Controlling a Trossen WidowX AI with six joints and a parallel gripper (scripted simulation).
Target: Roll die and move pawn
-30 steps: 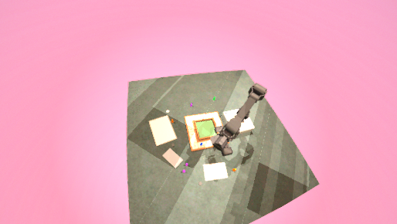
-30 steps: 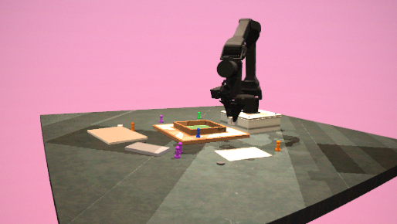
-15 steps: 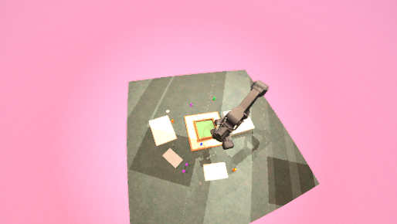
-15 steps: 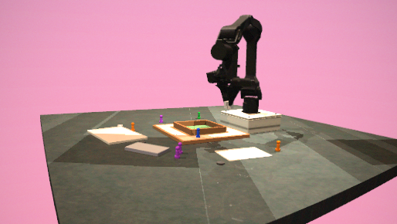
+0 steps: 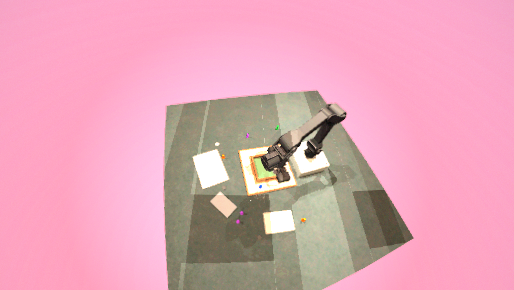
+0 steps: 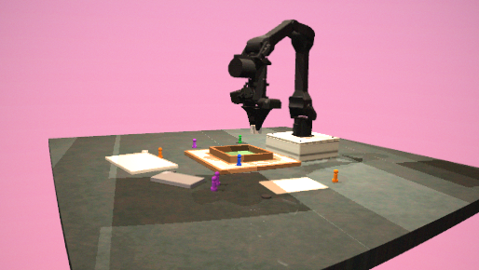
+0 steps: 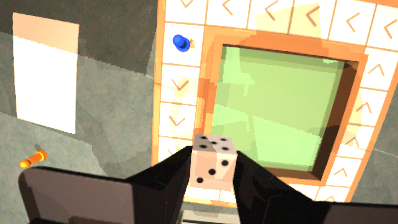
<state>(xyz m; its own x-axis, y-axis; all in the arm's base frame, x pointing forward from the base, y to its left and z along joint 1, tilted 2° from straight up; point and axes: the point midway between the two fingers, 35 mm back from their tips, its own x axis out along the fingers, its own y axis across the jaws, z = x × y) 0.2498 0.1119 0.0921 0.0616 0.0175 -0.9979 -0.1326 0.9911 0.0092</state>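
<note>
gripper [image 7: 214, 172] holds die [image 7: 214, 161] above tray [image 7: 280, 105].

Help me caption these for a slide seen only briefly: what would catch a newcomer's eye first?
First, the black arm arching from its white base against the pink backdrop, its hand raised above the board. In the wrist view, the hand is shut on the white die, held near the edge of the green tray. A blue pawn stands on a square next to the board's corner one.
</note>
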